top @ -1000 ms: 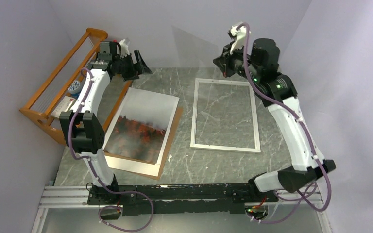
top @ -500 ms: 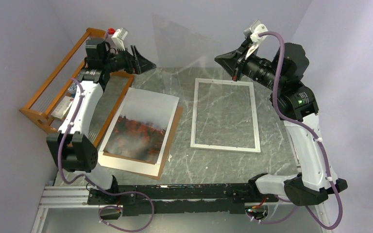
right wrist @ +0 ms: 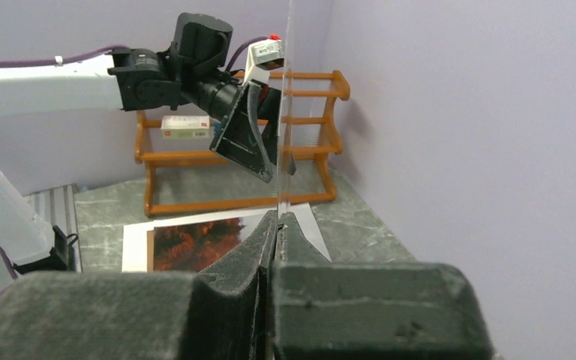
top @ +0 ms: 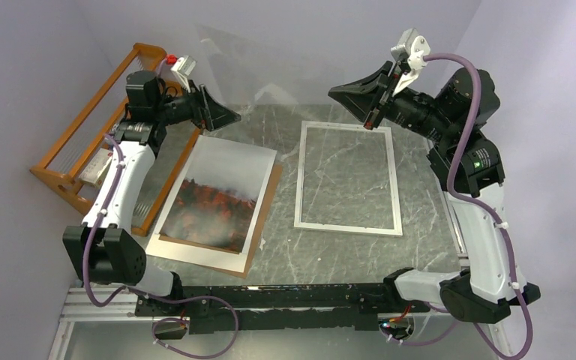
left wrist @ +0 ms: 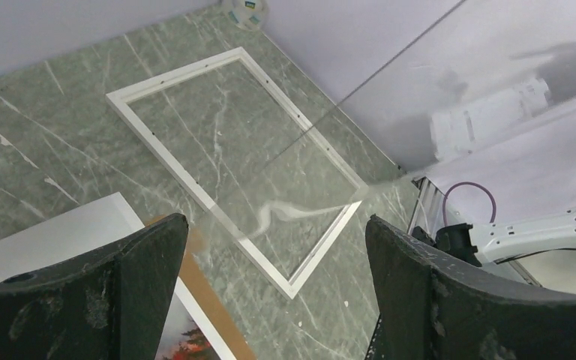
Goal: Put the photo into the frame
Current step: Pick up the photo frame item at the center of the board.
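The photo (top: 221,196) lay on its brown backing board (top: 266,214) on the bench (top: 330,255), beside the empty frame (top: 349,227). The right fingers (right wrist: 247,255) pinched a clear pane (left wrist: 390,127) in the air by one edge, and the left fingers (left wrist: 142,255) were spread. With so small a hold, the pane could slip or swing.

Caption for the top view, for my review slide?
Right hand pinches a clear pane aloft near the open left hand; the empty frame and photo lie flat below, apart.

readable text: none | box (right wrist: 186,126) on rack (right wrist: 311,154): label too small
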Motion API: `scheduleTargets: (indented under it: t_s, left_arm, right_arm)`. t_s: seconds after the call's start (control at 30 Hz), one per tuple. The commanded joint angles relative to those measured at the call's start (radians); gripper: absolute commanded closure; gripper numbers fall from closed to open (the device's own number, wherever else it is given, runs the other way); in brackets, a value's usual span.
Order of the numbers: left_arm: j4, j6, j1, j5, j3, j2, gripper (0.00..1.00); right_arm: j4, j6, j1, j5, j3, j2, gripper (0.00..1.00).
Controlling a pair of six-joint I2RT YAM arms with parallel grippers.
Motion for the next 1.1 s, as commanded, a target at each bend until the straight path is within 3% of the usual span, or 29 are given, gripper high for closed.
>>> scheduleTargets:
  t_s: [0.0,0.33,0.63,0.73,0.9,1.07]
  left_arm:
    - [0.015,0.032,0.022,0.038,0.021,-0.071,0.06]
    - [0.269,-0.123,0.136,0.237,-0.011,-0.123,0.08]
    - [0.807,-0.635,0.134,0.394,-0.052,-0.11,0.17]
    - [0.864,-0.714,0.134,0.423,-0.025,-0.092,0.29]
    - [0.777,-0.666,0.134,0.442,-0.007,-0.091,0.55]
    - [0.839,-0.7,0.134,0.44,-0.016,-0.086,0.8]
  right_arm:
    - [0.101,0.044,-0.002,-0.06,0.041,-0.028,1.0]
    - [0.161,0.133,-0.002,-0.113,0.025,-0.043,1.0]
    - [0.243,0.2,-0.004,-0.139,-0.002,-0.052,1.0]
    - [0.258,0.204,-0.005,-0.13,-0.012,-0.052,1.0]
    - [0.278,0.205,-0.013,-0.089,-0.047,-0.057,1.0]
    - [0.303,0.226,-0.022,-0.065,-0.082,-0.057,1.0]
